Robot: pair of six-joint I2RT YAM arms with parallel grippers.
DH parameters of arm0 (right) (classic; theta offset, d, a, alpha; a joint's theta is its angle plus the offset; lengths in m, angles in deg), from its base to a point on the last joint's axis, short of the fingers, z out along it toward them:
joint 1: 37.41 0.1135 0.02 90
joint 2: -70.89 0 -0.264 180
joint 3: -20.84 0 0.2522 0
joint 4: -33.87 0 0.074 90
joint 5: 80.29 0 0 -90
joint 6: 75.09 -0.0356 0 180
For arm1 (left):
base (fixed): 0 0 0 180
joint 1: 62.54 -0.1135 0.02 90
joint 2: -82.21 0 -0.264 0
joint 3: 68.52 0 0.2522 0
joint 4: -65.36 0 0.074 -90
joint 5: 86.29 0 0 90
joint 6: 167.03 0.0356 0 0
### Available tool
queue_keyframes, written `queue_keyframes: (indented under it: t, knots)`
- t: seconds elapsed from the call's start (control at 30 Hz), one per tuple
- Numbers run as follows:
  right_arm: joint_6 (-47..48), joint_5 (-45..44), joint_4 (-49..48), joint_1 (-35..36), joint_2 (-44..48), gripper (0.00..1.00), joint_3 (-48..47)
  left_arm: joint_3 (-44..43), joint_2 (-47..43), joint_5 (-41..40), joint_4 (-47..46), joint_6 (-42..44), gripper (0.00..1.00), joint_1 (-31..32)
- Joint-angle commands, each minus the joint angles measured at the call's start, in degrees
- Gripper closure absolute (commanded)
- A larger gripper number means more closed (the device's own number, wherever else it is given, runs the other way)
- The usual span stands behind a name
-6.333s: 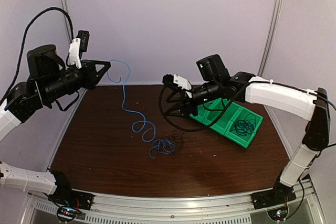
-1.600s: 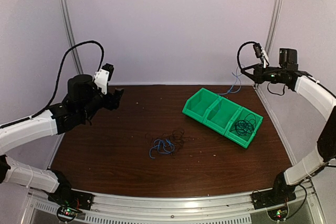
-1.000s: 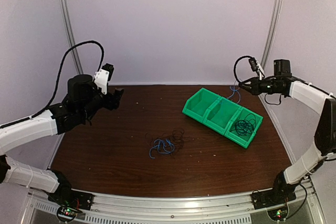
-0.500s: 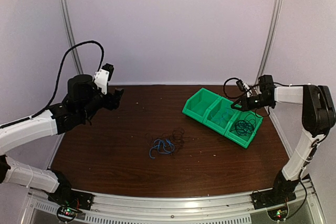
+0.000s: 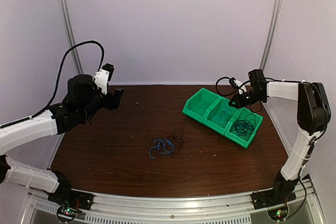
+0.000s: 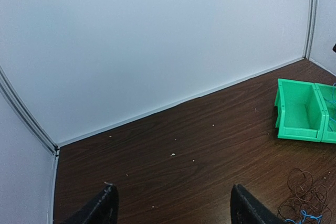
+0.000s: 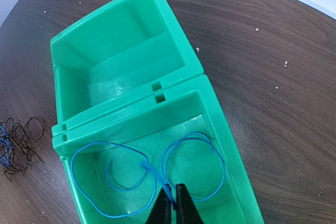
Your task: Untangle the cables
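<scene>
Left gripper (image 6: 172, 205): you see its fingers wide apart, empty, above the left of the table (image 5: 94, 150).
Tangled cables (image 5: 167, 143): blue-and-black heap, table centre.
Blue cable (image 7: 151, 170): looped in the middle compartment of the green bin (image 7: 121, 35).
Right gripper (image 7: 172, 203): pinched closed on this blue cable.

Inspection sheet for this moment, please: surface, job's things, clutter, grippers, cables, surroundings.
Surface: dark wooden table, pale crumbs scattered.
Job's things: blue cable lying looped in the green bin's middle compartment; black coil in its end compartment; tangle of blue and black cables on the table.
Clutter: nothing seen beyond the bin.
Grippers: left gripper open, holding nothing, above the table; right gripper shut on the blue cable's end.
Cables: black hose arching over the left arm.
Surroundings: white walls, metal corner posts.
</scene>
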Motion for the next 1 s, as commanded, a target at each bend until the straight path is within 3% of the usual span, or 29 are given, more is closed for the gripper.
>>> queue_keyframes:
  t: [0.0, 0.13, 0.23, 0.37, 0.5, 0.63, 0.77, 0.97]
  knots:
    - [0.44, -4.82, 5.43, 0.43, 0.65, 0.88, -2.77, -0.23, 0.03, 0.89, -2.17, -0.39, 0.26, 0.01]
    - [1.39, -9.30, 6.46, 0.83, 7.63, 0.65, -1.92, -0.09, -0.44, 0.73, -2.22, -0.66, 0.26, 0.01]
    - [3.17, -13.26, 8.23, 1.29, 12.57, 0.57, -2.45, -0.13, -0.11, 1.00, -2.28, -0.90, 0.26, 0.01]
    - [4.41, -8.32, 8.38, 3.13, 17.57, 0.57, -1.42, -1.25, 2.01, 4.88, -0.45, -2.60, 0.26, 0.01]
    - [9.36, -2.89, 6.49, 10.98, 19.43, 0.58, 1.02, -5.53, 8.23, 10.40, 6.99, -7.28, 0.28, 0.01]
    - [12.76, 6.56, 7.30, 18.83, 16.75, 0.58, -0.21, -10.31, 13.36, 23.75, 13.88, -11.32, 0.37, 0.01]
    - [13.43, 10.94, 7.12, 25.72, 11.65, 0.57, -2.56, -4.41, 12.47, 30.29, 10.10, -17.62, 0.39, 0.01]
    - [12.49, 11.71, 5.24, 32.68, 3.80, 0.57, -5.59, 7.17, 12.79, 37.31, -4.31, -26.66, 0.44, 0.14]
